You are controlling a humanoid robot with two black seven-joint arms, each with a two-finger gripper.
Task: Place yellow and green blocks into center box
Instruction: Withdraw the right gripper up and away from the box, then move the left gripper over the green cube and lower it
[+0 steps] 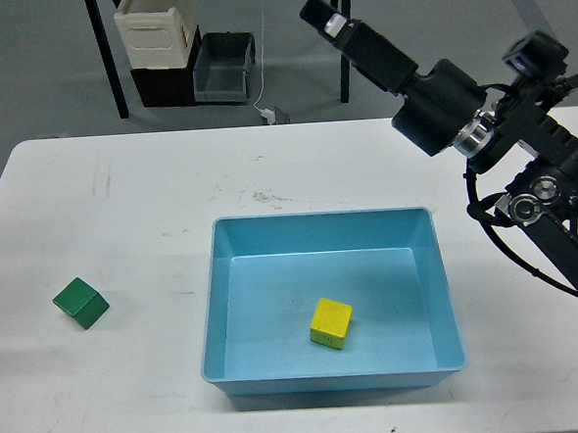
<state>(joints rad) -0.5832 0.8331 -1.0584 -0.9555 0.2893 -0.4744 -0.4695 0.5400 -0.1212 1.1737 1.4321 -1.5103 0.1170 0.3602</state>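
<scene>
Since the small bright yellow cube (331, 323) already sits on the floor of the big shallow light blue plastic tray (211, 349), toward its front middle, the job is half done as far as I can judge. What's left is the small dark green cube (80, 303), which sits alone on the white table (122, 207), well off to the left of the tray and a bit turned.

The right arm's gripper (324, 16) is raised high past the tray's far right corner, holding nothing; it's seen end-on and dark, so I honestly can't tell if the jaws are apart or together. The left gripper isn't in view at all.

My take: the green cube is on the left side, so the left arm looks like the natural pick. Come straight down, line the fingers up with the cube's rotated faces, then lift clear of the tray rim and let go away from the yellow one.
</scene>
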